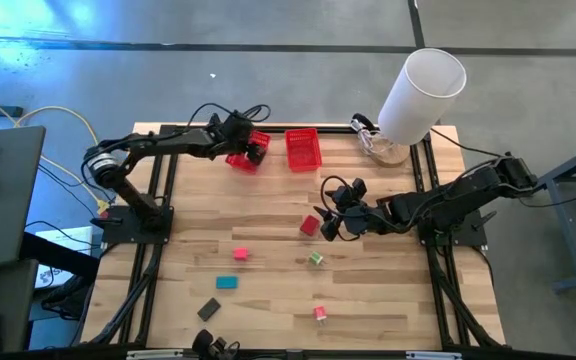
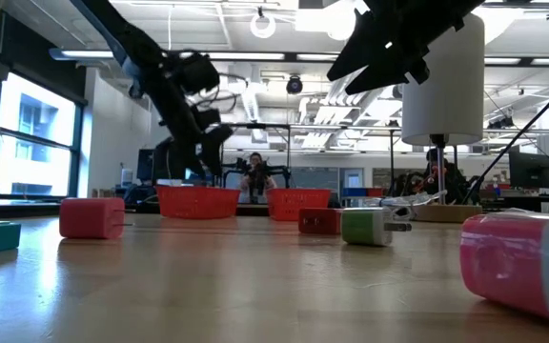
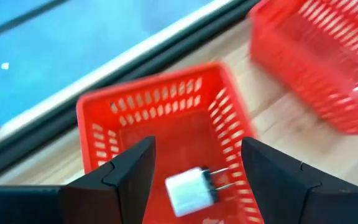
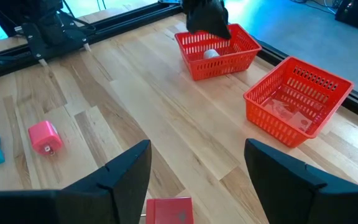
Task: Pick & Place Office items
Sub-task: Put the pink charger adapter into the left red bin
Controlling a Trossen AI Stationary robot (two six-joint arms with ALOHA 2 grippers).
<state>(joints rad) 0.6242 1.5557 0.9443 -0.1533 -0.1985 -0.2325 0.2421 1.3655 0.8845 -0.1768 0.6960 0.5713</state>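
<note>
The left gripper (image 1: 255, 150) hangs parted and empty over the left red mesh basket (image 1: 240, 159), where a white plug-in charger (image 3: 191, 189) lies. The right gripper (image 1: 332, 221), spread and empty, hovers over the red rectangular block (image 1: 310, 224). Risk: an off-centre descent could nudge the block away. Clear tabletop surrounds it.

Open worktop (image 1: 268, 300) between scattered office items (image 1: 240, 255), wide lanes among them; far edge crowded by two red baskets (image 1: 303, 148), the left gripper (image 1: 256, 150) above one, white cylinder (image 1: 420, 92) at corner.
</note>
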